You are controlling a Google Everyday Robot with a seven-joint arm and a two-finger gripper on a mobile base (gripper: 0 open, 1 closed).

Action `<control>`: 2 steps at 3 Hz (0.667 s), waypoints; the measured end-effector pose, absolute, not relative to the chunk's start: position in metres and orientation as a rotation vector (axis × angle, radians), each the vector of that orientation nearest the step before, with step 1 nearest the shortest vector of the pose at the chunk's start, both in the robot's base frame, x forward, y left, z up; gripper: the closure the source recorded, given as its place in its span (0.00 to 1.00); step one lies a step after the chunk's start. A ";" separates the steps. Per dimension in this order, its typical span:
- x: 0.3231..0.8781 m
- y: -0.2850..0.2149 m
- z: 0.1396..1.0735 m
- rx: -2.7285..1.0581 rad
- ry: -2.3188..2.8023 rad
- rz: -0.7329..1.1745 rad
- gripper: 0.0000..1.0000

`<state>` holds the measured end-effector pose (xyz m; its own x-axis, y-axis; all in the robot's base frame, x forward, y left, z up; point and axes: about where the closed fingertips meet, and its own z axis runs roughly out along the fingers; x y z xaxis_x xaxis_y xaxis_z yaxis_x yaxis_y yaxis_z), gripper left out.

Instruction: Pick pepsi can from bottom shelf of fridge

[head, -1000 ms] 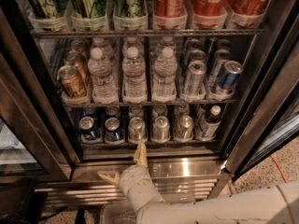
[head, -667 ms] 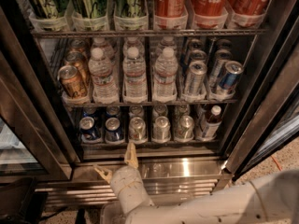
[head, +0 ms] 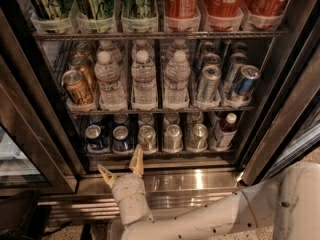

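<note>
The fridge [head: 280,109] stands open with dark wire racks. On the bottom shelf [head: 160,154], two short dark-blue pepsi cans with silver tops stand at the left, one [head: 95,138] beside the other [head: 121,139]; more blue cans sit behind them. Pale silver-grey cans [head: 172,137] fill the lanes to their right. My gripper [head: 121,166] is open, its two tan fingers spread, just in front of and below the shelf edge, under the right pepsi can and touching nothing.
A small dark bottle [head: 223,132] stands at the shelf's right end. Water bottles [head: 144,81], brown cans [head: 77,86] and slim blue-and-silver cans [head: 243,84] fill the rack above. A steel sill [head: 200,180] runs below the shelf. The door frame [head: 35,134] is at the left.
My gripper and arm have shifted left along the shelf front, from below the silver cans to below the pepsi cans. The fingers have stayed spread.
</note>
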<state>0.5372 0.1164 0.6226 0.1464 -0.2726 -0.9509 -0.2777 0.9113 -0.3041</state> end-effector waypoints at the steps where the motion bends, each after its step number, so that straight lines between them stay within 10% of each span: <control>1: 0.547 0.113 0.629 -0.399 1.403 -0.028 0.18; 2: 0.560 0.113 0.627 -0.333 1.404 -0.010 0.32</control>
<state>0.5603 0.1130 0.6270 0.1736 -0.2024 -0.9638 -0.1891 0.9536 -0.2343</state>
